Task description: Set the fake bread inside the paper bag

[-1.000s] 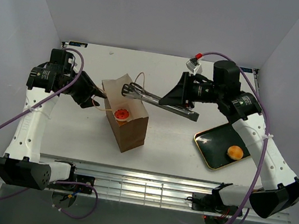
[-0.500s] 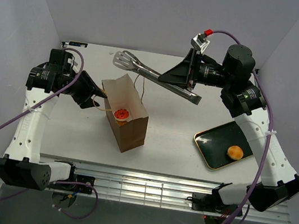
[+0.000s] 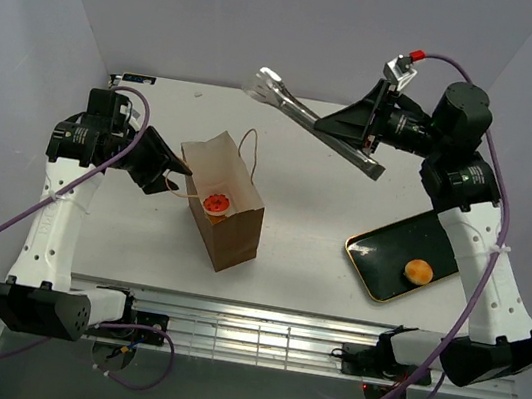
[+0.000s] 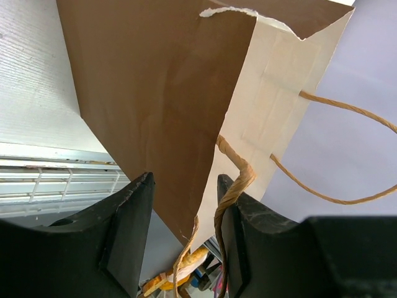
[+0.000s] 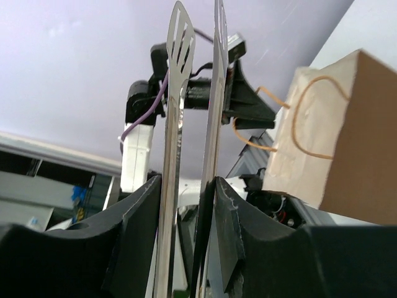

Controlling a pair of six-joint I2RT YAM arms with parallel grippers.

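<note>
The brown paper bag (image 3: 232, 223) stands upright left of centre, and a red-frosted donut (image 3: 215, 203) shows in its open mouth. My left gripper (image 3: 174, 181) is at the bag's left rim. In the left wrist view its jaws (image 4: 183, 186) stand apart, with the bag's wall (image 4: 155, 93) and a cord handle (image 4: 234, 183) between them, not pinched. My right gripper (image 3: 359, 136) is shut on metal tongs (image 3: 291, 104), held high above the table's back. The tongs' tips (image 5: 180, 37) are empty. One round golden bun (image 3: 419, 271) lies on the tray. The twisted roll and the other bun are out of view.
A dark green gold-rimmed tray (image 3: 384, 251) lies at the right, near my right arm's base. The bag (image 5: 347, 136) and my left arm (image 5: 139, 102) show beyond the tongs in the right wrist view. Grey walls close in the table on three sides.
My right arm lifted the tongs from the bag's mouth and swung them up, back and to the right. The donut stays in the bag. The left arm has not moved.
</note>
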